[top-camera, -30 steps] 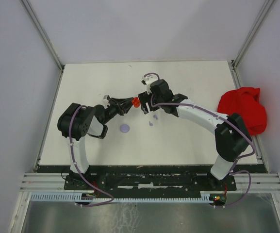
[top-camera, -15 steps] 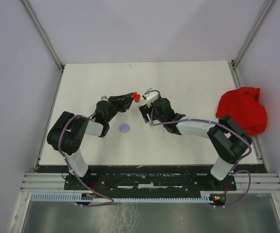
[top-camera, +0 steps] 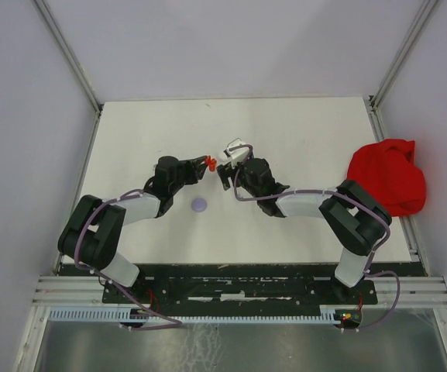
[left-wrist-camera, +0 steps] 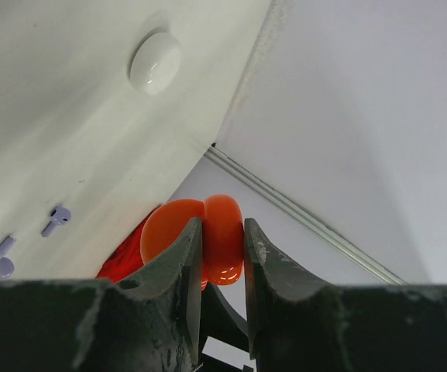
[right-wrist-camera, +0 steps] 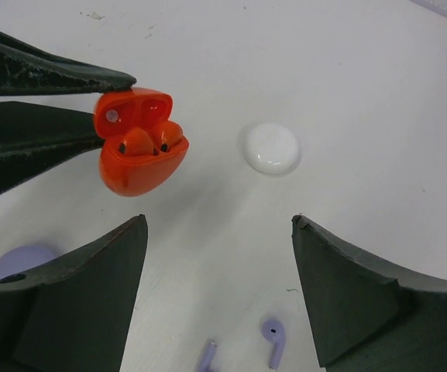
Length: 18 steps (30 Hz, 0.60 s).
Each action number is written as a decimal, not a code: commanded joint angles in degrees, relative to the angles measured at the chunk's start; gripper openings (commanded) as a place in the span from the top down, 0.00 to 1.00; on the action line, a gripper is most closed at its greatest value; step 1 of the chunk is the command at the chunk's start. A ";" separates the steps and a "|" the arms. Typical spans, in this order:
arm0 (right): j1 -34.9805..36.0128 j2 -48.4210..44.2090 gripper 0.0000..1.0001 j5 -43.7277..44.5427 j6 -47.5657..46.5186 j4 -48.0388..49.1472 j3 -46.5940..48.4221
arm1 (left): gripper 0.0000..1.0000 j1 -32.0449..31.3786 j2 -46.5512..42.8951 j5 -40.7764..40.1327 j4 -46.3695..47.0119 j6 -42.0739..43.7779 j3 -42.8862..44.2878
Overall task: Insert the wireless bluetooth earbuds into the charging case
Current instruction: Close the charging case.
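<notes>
White table [top-camera: 300, 132] boxed by pale walls [top-camera: 22, 116], red cloth [top-camera: 387, 174] at its right edge. Our left fingers [left-wrist-camera: 169, 279] clamp the open red case [right-wrist-camera: 130, 167] holding red earbuds [right-wrist-camera: 135, 144]; our right fingers [right-wrist-camera: 362, 287] gape, empty.

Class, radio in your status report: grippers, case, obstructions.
Left gripper shut on red case, lid open, red earbuds inside. Right gripper open, empty. Purple earbuds loose on table, not obstructing.

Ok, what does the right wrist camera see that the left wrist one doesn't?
Only the right wrist view: the red case is open with two red earbuds inside, plus a purple case and the wide-open right claw. Only the left wrist view: the wall. Both: the left claw pinching the red case, the white case, two purple earbuds.
</notes>
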 commanded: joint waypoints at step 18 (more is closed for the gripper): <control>2.33 4.40 0.16 3.99 1.31 0.70 7.30 | 0.97 -2.77 -0.08 -2.97 -7.85 -0.50 6.22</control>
